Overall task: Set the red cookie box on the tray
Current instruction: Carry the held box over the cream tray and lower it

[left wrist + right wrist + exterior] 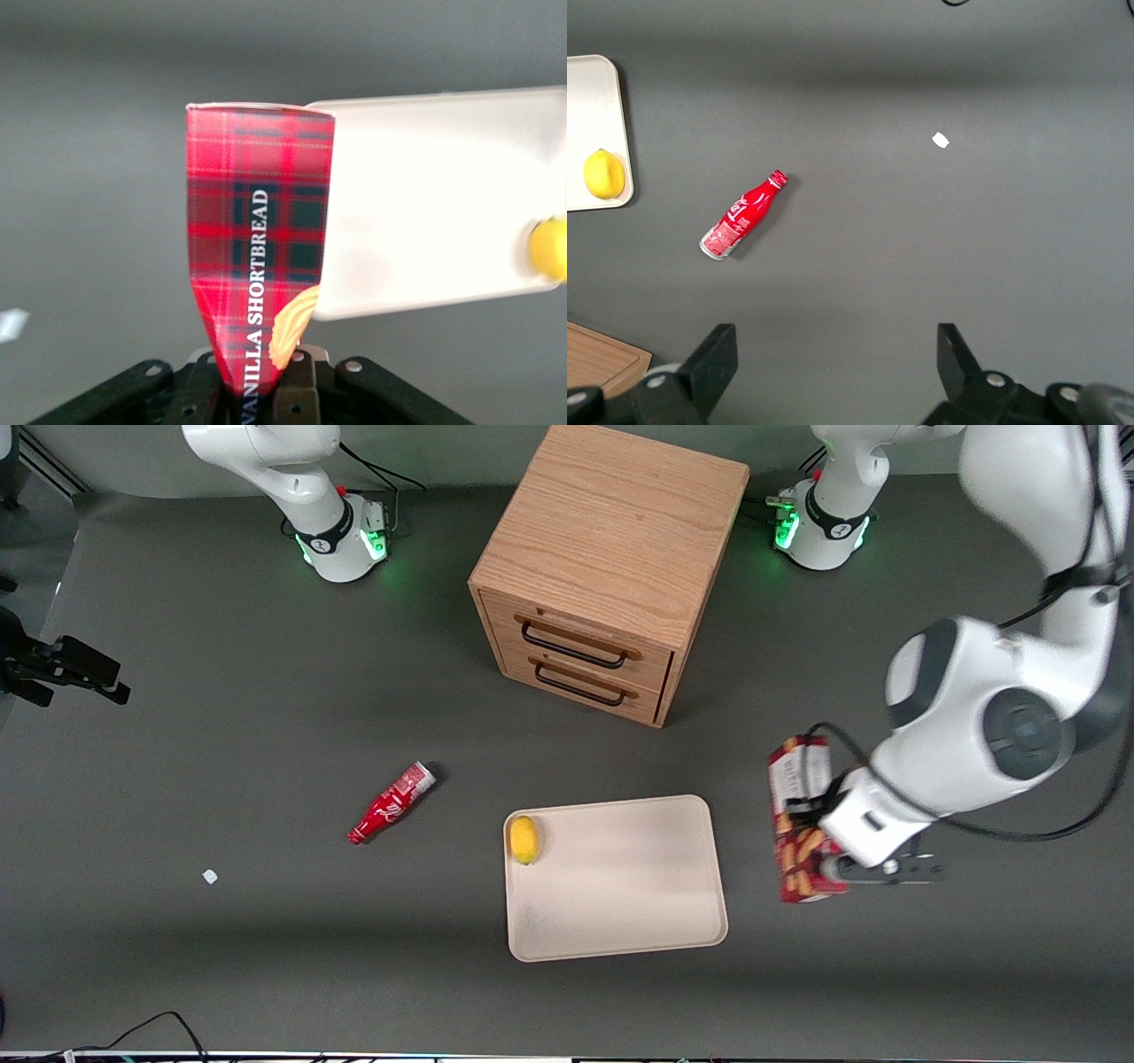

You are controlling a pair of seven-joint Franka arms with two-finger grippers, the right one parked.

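Table [221,974]: dark grey, carrying everything here.
Drawer cabinet [611,567]: wooden, two dark handles, at the table's edge between the two arm bases, farther from the front camera than the tray.
Tray [620,895]: beige, flat, mid-table; a yellow lemon [524,839] sits in its corner toward the parked arm's end, on the cabinet side.
Red cookie box [797,824]: and it's up off the table, just outside the tray's short edge toward the working arm's end; long axis runs roughly along that edge, white-panel end pointing toward the cabinet side.
Pincer [828,868]: pinching the red cookie box around the middle of its length; the wrist view shows the tartan side squeezed inward there.
Red bottle [392,802]: lying on its side toward the parked arm's end, well apart from the tray.
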